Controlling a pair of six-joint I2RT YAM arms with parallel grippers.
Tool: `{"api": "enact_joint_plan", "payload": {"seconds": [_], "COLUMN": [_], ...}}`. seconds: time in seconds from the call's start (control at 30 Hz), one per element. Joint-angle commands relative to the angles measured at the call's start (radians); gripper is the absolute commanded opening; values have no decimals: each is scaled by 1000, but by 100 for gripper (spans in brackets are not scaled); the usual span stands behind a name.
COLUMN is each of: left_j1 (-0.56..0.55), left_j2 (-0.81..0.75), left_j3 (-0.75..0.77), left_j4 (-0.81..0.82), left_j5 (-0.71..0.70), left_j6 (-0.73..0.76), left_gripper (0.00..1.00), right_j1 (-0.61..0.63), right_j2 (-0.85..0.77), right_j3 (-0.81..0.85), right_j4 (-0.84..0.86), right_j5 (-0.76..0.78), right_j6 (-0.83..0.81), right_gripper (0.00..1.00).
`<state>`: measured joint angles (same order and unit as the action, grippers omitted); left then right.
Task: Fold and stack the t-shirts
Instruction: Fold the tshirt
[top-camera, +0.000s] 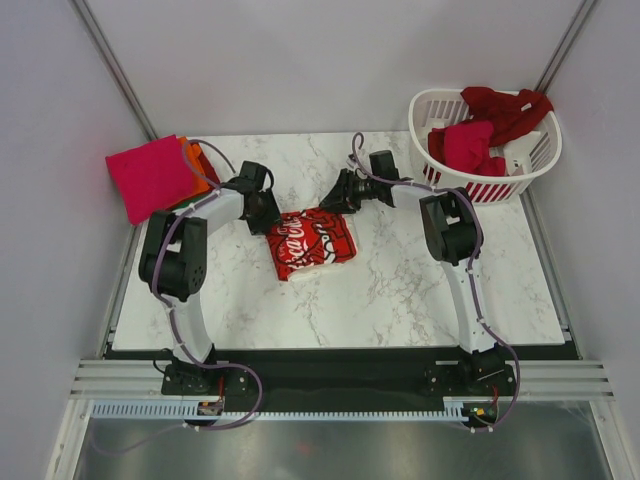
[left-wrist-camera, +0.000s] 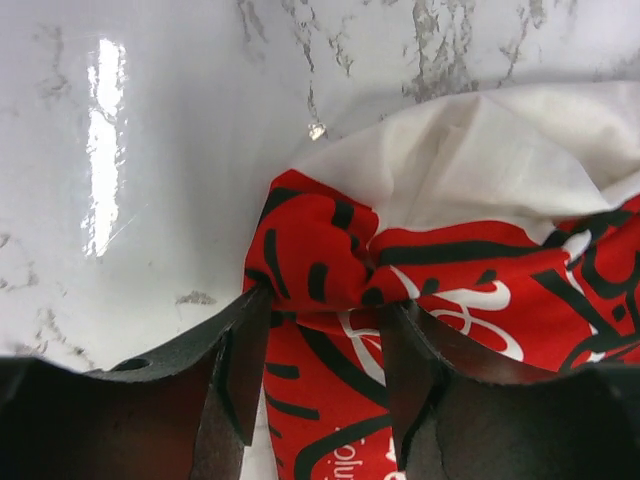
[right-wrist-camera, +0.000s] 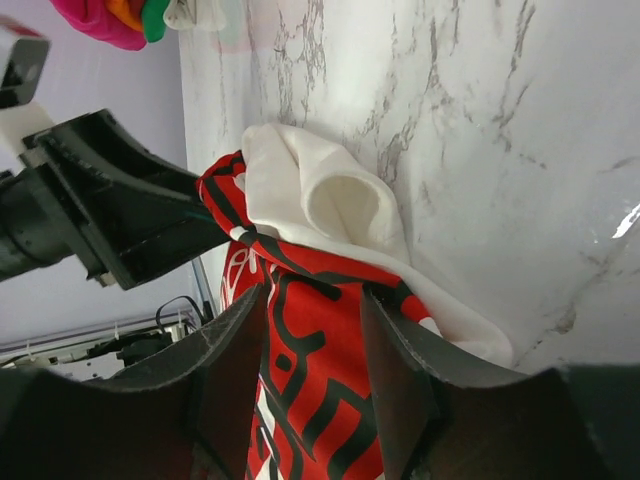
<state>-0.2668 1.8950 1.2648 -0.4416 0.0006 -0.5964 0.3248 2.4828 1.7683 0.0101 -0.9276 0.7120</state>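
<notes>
- Top view: the red Coca-Cola t-shirt (top-camera: 313, 243) lies mid-worktop (top-camera: 400, 290) as a compact, partly folded bundle. The left pincer (top-camera: 268, 212) and the right pincer (top-camera: 335, 197) both sit at its far edge, one at each corner. At the far left corner a folded magenta-pink t-shirt (top-camera: 150, 177) rests on an orange t-shirt (top-camera: 203, 162), so a stack has been begun. In the white basket (top-camera: 520, 165) at the far right, crimson t-shirts (top-camera: 470, 145) lie crumpled and unfolded.
- Left wrist view: the left pincer's jaws stand about half open at a gathered corner of the red cloth. The shirt's white inner side shows beyond, lying on the marble.
- Right wrist view: the right pincer's jaws likewise stand about half open over the red cloth, the white inside curled just ahead. The left pincer is visible at the shirt's other corner, and the stack's pink, orange and green edges peep in at the top left.
- Judgement: a few shirts appear done. This one is mid-fold and not yet stacked, and the basket's shirts remain, so much of the job is left.
</notes>
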Motion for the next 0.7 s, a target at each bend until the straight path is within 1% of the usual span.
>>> {"api": "enact_joint_plan", "payload": {"seconds": [0.0,0.03,0.1,0.13,0.2,0.23,0.27,0.3,0.33,0.37,0.4,0.43,0.5,0.53,0.57,0.6,0.63,0.67], "left_j1": [29,23,21,15,-2,-30,-49,-98,-129,-158,-213,-235,-271,-287,-288,-288,-288,-288], "left_j2": [126,139,121,110,53,27,-23,-57,-86,-147,-177,-207,-311,-354,-393,-472,-506,-534], "left_j3": [79,79,50,10,-37,-85,-108,-149,-166,-177,-185,-185,-182,-183,-188,-197,-197,-196], "left_j4": [-160,-178,-175,-175,-172,-166,-166,-163,-155,-155,-157,-157,-160,-163,-167,-184,-195,-209], "left_j5": [24,1,10,9,4,3,6,18,27,36,53,62,91,98,102,89,75,64], "left_j6": [-34,-39,-63,-72,-104,-121,-159,-186,-212,-259,-278,-296,-324,-330,-342,-345,-347,-344], "left_gripper": [55,54,54,54,54,54,54,54,56,57,58,61,64,66,66,67,69,69], "right_j1": [-32,-30,-38,-41,-43,-41,-41,-40,-40,-40,-38,-35,-29,-26,-18,-15,-9,3], "right_j2": [64,67,65,65,62,57,54,44,33,16,-4,-59,-132,-219,-269,-373,-425,-479], "right_j3": [-6,0,29,46,115,140,185,209,244,255,260,258,235,188,153,108,61,-48], "right_j4": [-36,-38,-58,-73,-152,-179,-217,-229,-255,-263,-269,-274,-308,-329,-337,-337,-337,-338], "right_j5": [110,116,145,159,221,237,246,253,250,243,239,240,242,272,289,305,318,361], "right_j6": [-49,-48,-46,-58,-88,-100,-118,-124,-131,-143,-149,-154,-187,-200,-209,-212,-210,-207], "right_gripper": [53,53,54,54,59,61,66,68,69,70,70,71,73,74,75,76,76,76]}}
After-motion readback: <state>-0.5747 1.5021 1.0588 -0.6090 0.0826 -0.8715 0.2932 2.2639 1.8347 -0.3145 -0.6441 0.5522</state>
